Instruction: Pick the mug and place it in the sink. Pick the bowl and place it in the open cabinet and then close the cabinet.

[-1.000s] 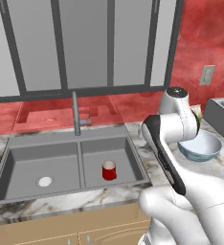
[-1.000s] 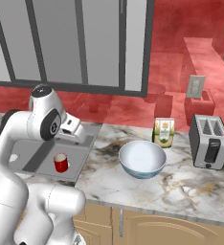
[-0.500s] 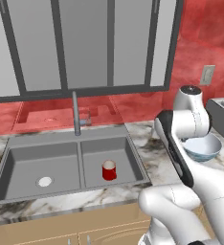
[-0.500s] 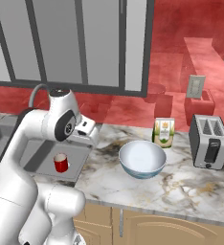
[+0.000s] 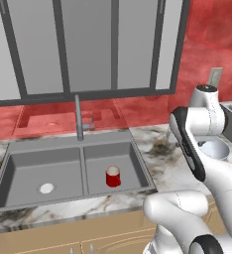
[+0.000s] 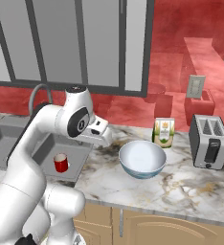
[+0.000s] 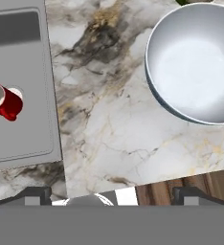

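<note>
marble worktop [image 6: 190, 182]: your pincer [image 7: 112, 194], wide open and empty, has swung from the mug [image 6: 61, 162], now standing in the sink [image 5: 19, 163], toward the bowl [image 6: 142, 159].

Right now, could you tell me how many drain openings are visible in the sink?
1. In the left base view, the sink's left basin shows a round drain. The mug stands in the right basin and may hide that basin's drain.

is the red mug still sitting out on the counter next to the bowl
No, the mug stands upright in the right basin of the sink; the bowl sits on the counter.
</note>
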Robot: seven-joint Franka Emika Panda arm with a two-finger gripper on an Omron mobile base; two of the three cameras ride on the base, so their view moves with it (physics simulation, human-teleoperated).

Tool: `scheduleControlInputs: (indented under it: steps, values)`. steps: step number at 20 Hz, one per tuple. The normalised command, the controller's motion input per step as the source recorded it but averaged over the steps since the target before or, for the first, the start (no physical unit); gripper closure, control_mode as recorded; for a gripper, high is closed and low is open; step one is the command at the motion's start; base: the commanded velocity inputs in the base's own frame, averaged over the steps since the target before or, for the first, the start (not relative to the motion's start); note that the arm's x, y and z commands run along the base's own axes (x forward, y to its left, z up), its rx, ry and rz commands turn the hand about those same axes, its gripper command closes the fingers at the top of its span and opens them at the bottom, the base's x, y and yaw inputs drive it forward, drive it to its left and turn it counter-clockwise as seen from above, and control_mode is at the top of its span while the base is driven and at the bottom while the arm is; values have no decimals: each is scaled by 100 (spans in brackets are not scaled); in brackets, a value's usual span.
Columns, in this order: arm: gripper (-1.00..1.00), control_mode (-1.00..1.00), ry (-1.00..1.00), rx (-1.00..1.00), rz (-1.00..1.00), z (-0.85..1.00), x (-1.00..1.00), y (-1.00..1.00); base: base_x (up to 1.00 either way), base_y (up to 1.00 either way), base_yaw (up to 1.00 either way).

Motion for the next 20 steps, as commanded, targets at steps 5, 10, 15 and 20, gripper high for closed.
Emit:
scheduleControlInputs:
  steps: [5,10,15,20]
  values:
    - [-100,-100,11,0,0,0,3,-33,0,0,0]
    - [-100,-100,1,0,1,0,0,-23,0,0,0]
    - [-100,-100,0,0,3,0,0,-24,0,0,0]
    - [-100,-100,0,0,3,-5,0,-19,0,0,0]
